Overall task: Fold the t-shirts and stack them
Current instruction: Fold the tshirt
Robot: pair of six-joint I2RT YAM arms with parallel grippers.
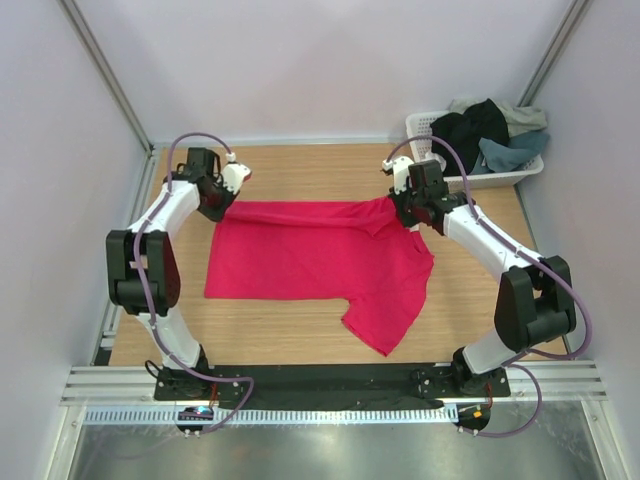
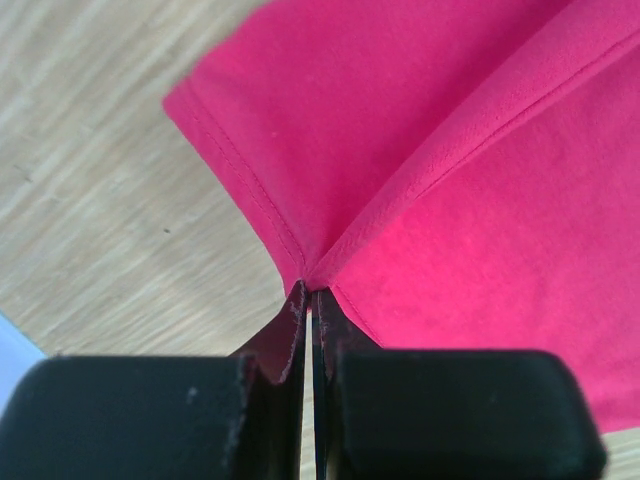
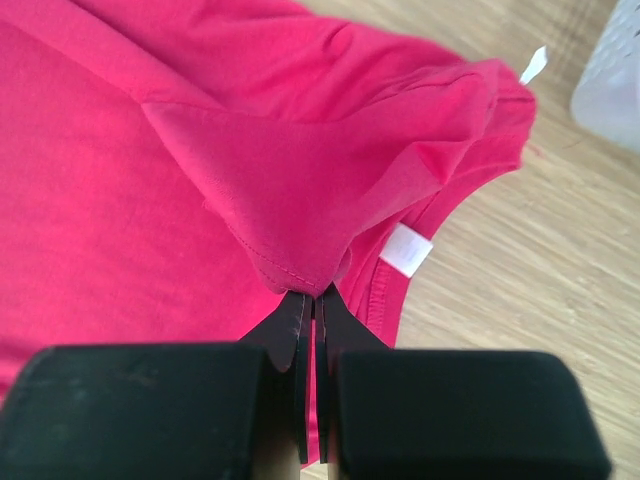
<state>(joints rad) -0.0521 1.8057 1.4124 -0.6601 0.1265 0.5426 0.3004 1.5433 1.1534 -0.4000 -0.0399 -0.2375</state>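
A crimson-pink t-shirt lies spread on the wooden table, one sleeve hanging toward the near edge. My left gripper is shut on its far left corner; in the left wrist view the hem is pinched at the jaw tips. My right gripper is shut on a fold of the shirt beside the collar; in the right wrist view the cloth bunches at the tips and a white label shows. Black, slate-blue and grey-green shirts are heaped in the basket.
A white lattice basket stands at the far right corner of the table, close behind my right arm. Bare wood shows along the near edge and at the far side. Walls close in the table on three sides.
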